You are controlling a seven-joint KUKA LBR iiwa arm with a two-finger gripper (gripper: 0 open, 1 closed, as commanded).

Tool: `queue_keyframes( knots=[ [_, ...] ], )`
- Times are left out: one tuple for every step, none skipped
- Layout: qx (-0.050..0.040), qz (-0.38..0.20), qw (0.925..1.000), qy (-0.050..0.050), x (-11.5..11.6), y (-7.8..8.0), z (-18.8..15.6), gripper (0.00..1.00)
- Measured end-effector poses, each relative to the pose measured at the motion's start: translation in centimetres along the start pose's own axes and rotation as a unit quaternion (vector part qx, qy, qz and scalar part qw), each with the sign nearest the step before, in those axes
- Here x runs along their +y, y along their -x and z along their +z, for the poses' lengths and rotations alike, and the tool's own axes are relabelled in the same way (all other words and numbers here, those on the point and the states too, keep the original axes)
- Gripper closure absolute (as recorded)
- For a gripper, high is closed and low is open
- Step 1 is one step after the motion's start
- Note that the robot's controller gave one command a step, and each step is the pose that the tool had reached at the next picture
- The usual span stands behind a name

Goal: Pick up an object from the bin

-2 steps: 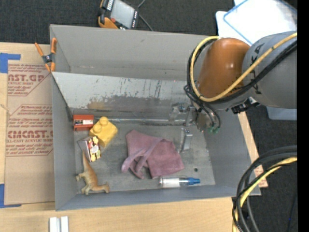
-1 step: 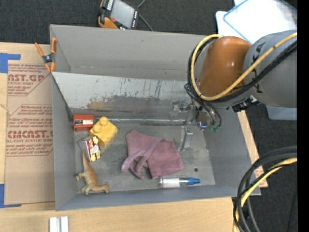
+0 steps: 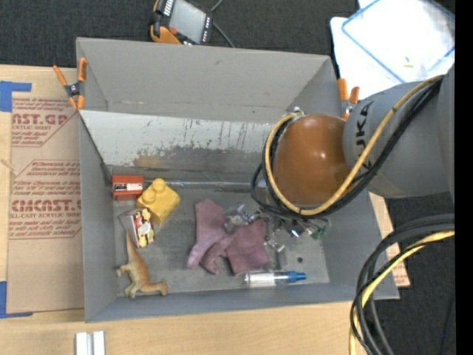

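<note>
My gripper (image 3: 275, 237) hangs low over the right half of the bin floor, just under the arm's orange dome. It is at the right edge of a crumpled purple cloth (image 3: 222, 241), which spreads from the bin's middle toward it. A clear syringe-like tube with a blue cap (image 3: 272, 278) lies flat just in front of the gripper, near the bin's front wall. The view does not show whether anything is held.
Along the left side lie a yellow toy block (image 3: 160, 199), a small red box (image 3: 127, 188), a printed packet (image 3: 142, 228) and a tan toy dinosaur (image 3: 137, 274). The arm and its cables cover the bin's right rim.
</note>
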State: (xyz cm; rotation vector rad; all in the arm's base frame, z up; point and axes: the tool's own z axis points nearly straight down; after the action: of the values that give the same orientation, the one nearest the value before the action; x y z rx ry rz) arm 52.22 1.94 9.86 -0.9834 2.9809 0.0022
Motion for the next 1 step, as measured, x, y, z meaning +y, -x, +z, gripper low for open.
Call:
queue_keyframes(
  knots=[
    [-0.0013, 0.11, 0.994, -0.001, 1.36, 4.11, -2.44, 0.0]
  ],
)
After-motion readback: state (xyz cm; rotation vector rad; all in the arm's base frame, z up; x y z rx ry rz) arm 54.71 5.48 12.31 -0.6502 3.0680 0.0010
